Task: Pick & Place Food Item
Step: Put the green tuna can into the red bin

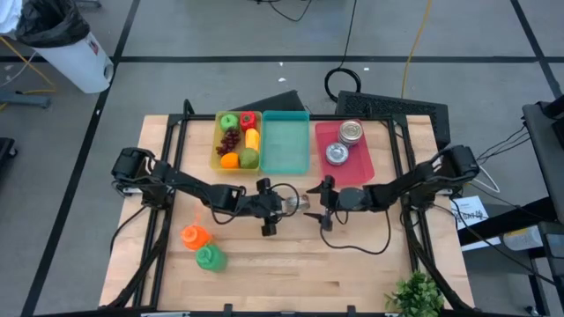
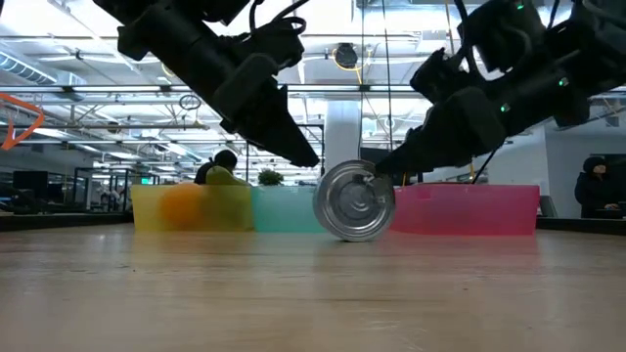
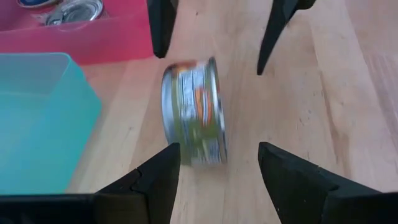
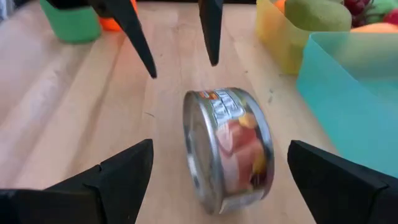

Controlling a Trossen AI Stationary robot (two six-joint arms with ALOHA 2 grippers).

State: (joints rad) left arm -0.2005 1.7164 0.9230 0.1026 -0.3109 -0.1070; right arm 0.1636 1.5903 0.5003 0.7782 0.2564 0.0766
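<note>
From above, your left gripper (image 1: 280, 204) and right gripper (image 1: 310, 204) meet nose to nose near the middle of the table (image 1: 291, 273), with the can (image 1: 298, 203) lying on its side between them. Behind them sit the yellow bin (image 1: 218, 158) of fruit, the teal bin (image 1: 285, 146) and the pink tray (image 1: 361, 167) with two more cans; an orange cup (image 1: 195, 235) and a green cup (image 1: 210, 257) stand near the left arm.

At table height, you see the can (image 2: 354, 201) resting on its rim on the wood, its round end facing the camera. Both grippers slope down toward it from either side (tips near it, but contact cannot be judged here).

Through the left wrist camera, your left gripper (image 3: 219, 163) has its fingers (image 3: 158, 173) spread, and the can (image 3: 194, 112) lies just ahead of them, not pinched. One finger sits just beside the can's edge. The right gripper's fingers show beyond it.

Through the right wrist camera, your right gripper (image 4: 219, 174) is spread wide, a finger (image 4: 127, 168) on each side of the can (image 4: 228, 148), clear gaps on both sides, holding nothing.
</note>
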